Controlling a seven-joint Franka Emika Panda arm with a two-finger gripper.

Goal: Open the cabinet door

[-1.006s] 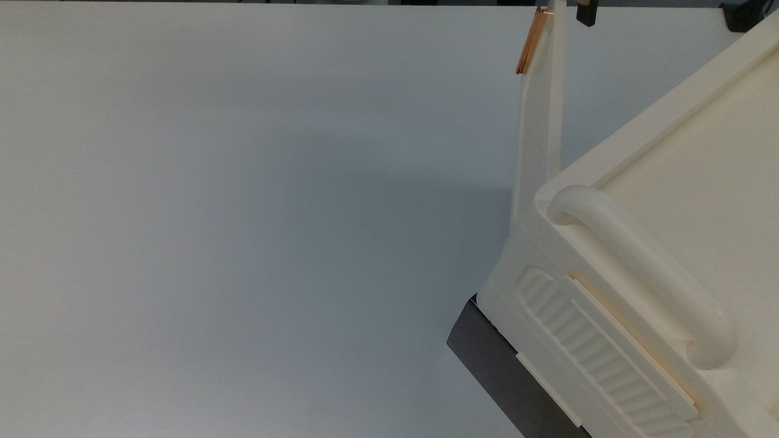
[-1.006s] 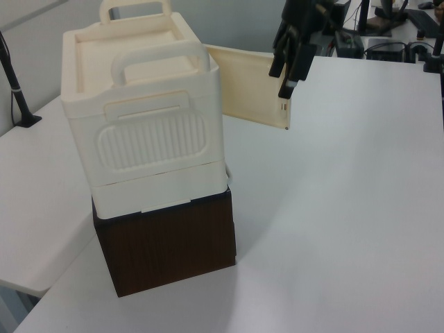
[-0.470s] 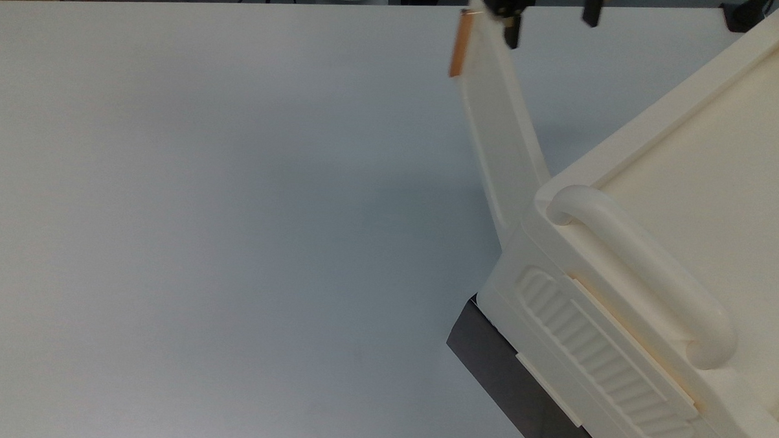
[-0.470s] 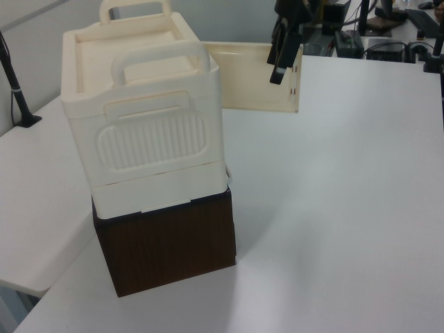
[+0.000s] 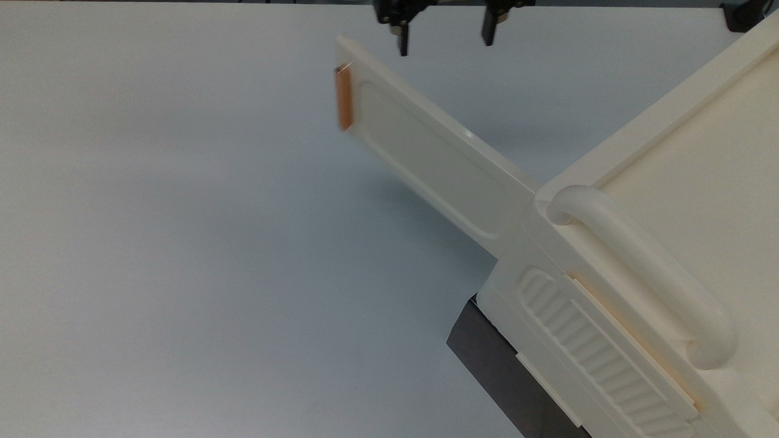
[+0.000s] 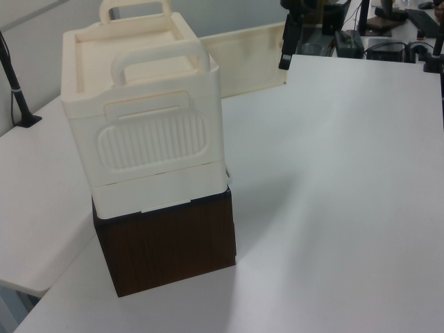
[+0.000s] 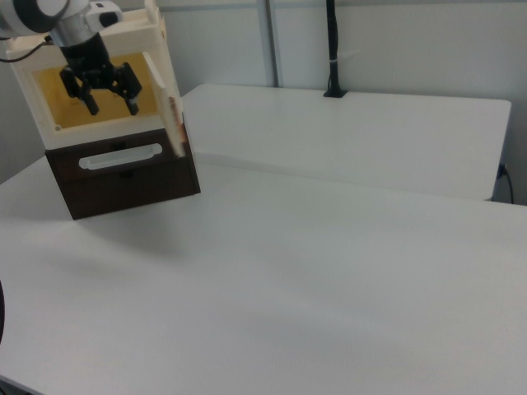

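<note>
White table (image 5: 201, 238): broad bare top. Second white table (image 7: 354, 132): beyond it in the right view, a seam between them. Black pole (image 7: 333, 49): upright at that table's far edge, clamped at its foot. Grey partition wall (image 7: 412, 41): behind. Dark equipment and cables (image 6: 388, 28): at the left view's far right.

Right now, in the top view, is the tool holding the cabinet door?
No, the open tool hangs apart from the swung-out cabinet door.

white table (image 7: 346, 247), pale wall panels (image 7: 395, 41), black pole (image 7: 333, 49)
</note>
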